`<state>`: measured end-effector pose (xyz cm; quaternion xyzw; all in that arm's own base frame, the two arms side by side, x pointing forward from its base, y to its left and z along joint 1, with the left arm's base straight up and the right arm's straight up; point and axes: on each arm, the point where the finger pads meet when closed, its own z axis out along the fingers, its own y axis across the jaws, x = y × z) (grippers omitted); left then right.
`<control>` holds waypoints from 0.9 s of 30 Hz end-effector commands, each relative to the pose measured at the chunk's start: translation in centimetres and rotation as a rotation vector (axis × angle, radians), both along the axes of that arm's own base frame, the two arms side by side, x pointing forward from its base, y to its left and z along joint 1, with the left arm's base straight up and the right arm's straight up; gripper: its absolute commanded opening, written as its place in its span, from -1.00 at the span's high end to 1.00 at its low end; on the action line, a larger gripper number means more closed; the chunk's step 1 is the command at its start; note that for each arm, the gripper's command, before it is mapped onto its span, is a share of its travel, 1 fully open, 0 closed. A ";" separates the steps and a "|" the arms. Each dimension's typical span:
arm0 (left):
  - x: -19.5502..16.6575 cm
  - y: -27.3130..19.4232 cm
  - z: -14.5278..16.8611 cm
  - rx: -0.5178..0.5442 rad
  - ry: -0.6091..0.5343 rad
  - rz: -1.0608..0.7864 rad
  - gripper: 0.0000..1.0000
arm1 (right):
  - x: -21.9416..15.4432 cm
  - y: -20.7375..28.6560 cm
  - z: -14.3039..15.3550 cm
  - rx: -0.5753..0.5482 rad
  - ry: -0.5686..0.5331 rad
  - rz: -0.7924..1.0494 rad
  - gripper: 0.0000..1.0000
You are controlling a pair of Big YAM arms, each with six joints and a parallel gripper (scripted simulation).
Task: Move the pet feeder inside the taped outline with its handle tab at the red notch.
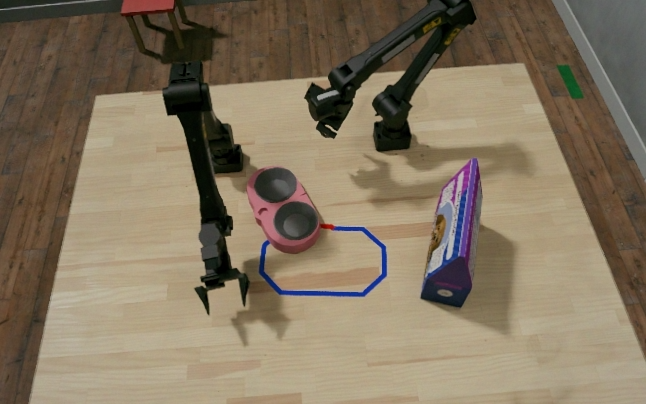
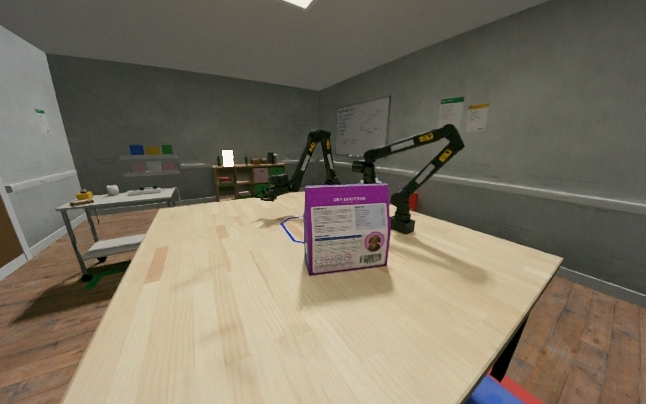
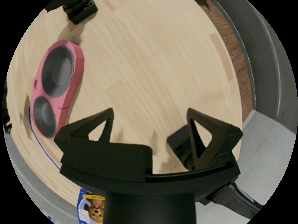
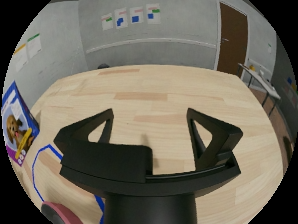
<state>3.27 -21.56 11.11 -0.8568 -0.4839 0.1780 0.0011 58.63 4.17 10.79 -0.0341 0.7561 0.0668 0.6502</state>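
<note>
The pink pet feeder [image 1: 270, 206] [image 3: 77, 65] [image 4: 70, 216] stands slantwise, partly over a corner of the blue outline [image 1: 325, 293] [image 2: 286, 231] [image 3: 45, 149] [image 4: 34, 172] and mostly outside it. The steel bowls [image 1: 276, 185] [image 1: 296, 221] sit in its wells and look level. The handle tab [image 1: 262, 212] is on the side away from the red notch [image 1: 327, 227], which lies by the feeder's other side. My left gripper [image 1: 326, 131] [image 3: 150, 111] is open and empty above the table, behind the feeder. My right gripper [image 1: 226, 308] [image 4: 150, 111] is open and empty, beside the outline's left end.
A purple and blue dog food box [image 1: 455, 240] [image 2: 345, 230] [image 3: 91, 207] [image 4: 17, 125] stands upright to the right of the outline in the top view. The right arm's base [image 1: 227, 157] stands close to the feeder's far end. The left arm's base [image 1: 392, 136] is farther right.
</note>
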 end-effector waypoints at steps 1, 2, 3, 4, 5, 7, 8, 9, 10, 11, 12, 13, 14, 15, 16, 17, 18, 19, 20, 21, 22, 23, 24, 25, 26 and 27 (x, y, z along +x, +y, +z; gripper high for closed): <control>0.2 -0.5 0.6 -0.019 -0.007 -0.001 -1.00 | 0.2 0.0 0.6 -0.001 -0.014 0.001 -1.00; 0.2 -0.5 0.6 -0.019 -0.007 -0.001 -1.00 | 0.2 0.0 0.6 -0.001 -0.014 0.001 -1.00; 0.2 -0.5 0.6 -0.019 -0.007 -0.001 -1.00 | 0.2 0.0 0.6 -0.001 -0.014 0.001 -1.00; 0.2 -0.5 0.6 -0.019 -0.007 -0.001 -1.00 | 0.2 0.0 0.6 -0.001 -0.014 0.001 -1.00; 0.2 -0.5 0.6 -0.019 -0.007 -0.001 -1.00 | 0.2 0.0 0.6 -0.001 -0.014 0.001 -1.00; 0.2 -0.5 0.6 -0.019 -0.007 -0.001 -1.00 | 0.2 0.0 0.6 -0.001 -0.014 0.001 -1.00; 0.2 -0.5 0.6 -0.019 -0.007 -0.001 -1.00 | 0.2 0.0 0.6 -0.001 -0.014 0.001 -1.00; 0.2 -0.5 0.6 -0.019 -0.007 -0.001 -1.00 | 0.2 0.0 0.6 -0.001 -0.014 0.001 -1.00; 0.2 -0.5 0.6 -0.019 -0.007 -0.001 -1.00 | 0.2 0.0 0.6 -0.001 -0.014 0.001 -1.00; 0.2 -0.5 0.6 -0.019 -0.007 -0.001 -1.00 | 0.2 0.0 0.6 -0.001 -0.014 0.001 -1.00; 0.2 -0.5 0.6 -0.019 -0.007 -0.001 -1.00 | 0.2 0.0 0.6 -0.001 -0.014 0.001 -1.00; 0.2 -0.5 0.6 -0.019 -0.007 -0.001 -1.00 | 0.2 0.0 0.6 -0.001 -0.014 0.001 -1.00; 0.2 -0.5 0.6 -0.019 -0.007 -0.001 -1.00 | 0.2 0.0 0.6 -0.001 -0.014 0.001 -1.00; 0.2 -0.5 0.6 -0.019 -0.007 -0.001 -1.00 | 0.2 0.0 0.6 -0.001 -0.014 0.001 -1.00; 0.2 -0.5 0.6 -0.019 -0.007 -0.001 -1.00 | 0.2 0.0 0.6 -0.001 -0.014 0.001 -1.00; 0.2 -0.5 0.6 -0.019 -0.007 -0.001 -1.00 | 0.2 0.0 0.6 -0.001 -0.014 0.001 -1.00; 0.2 -0.5 0.6 -0.019 -0.007 -0.001 -1.00 | 0.2 0.0 0.6 -0.001 -0.014 0.001 -1.00; 0.5 -0.9 0.6 -0.022 -0.007 0.022 -1.00 | 0.3 0.2 1.0 0.000 -0.012 0.004 -1.00; 0.9 -1.3 0.7 -0.024 -0.008 0.044 -1.00 | 0.4 0.6 1.7 0.002 -0.021 0.011 -1.00; 1.6 -2.2 1.3 -0.042 -0.016 0.073 -1.00 | 0.7 1.0 2.3 0.005 -0.024 0.015 -1.00; 2.0 -2.7 1.2 -0.046 -0.017 0.107 -1.00 | 0.8 1.3 2.7 0.008 -0.019 0.018 -1.00; 2.7 -3.4 1.1 -0.053 -0.019 0.156 -1.00 | 0.8 1.7 3.2 0.012 -0.008 0.022 -1.00; 3.7 -4.4 1.0 -0.065 -0.023 0.214 -1.00 | 0.7 2.3 3.9 0.012 0.004 0.029 -1.00; 4.9 -5.6 0.8 -0.080 -0.026 0.281 -1.00 | 0.6 3.0 4.9 0.011 0.018 0.038 -1.00; 6.2 -6.8 0.6 -0.098 -0.031 0.345 -1.00 | 0.4 3.8 6.0 0.010 0.032 0.048 -1.00; 7.4 -8.0 0.4 -0.115 -0.036 0.405 -1.00 | 0.1 4.6 7.1 0.009 0.045 0.058 -1.00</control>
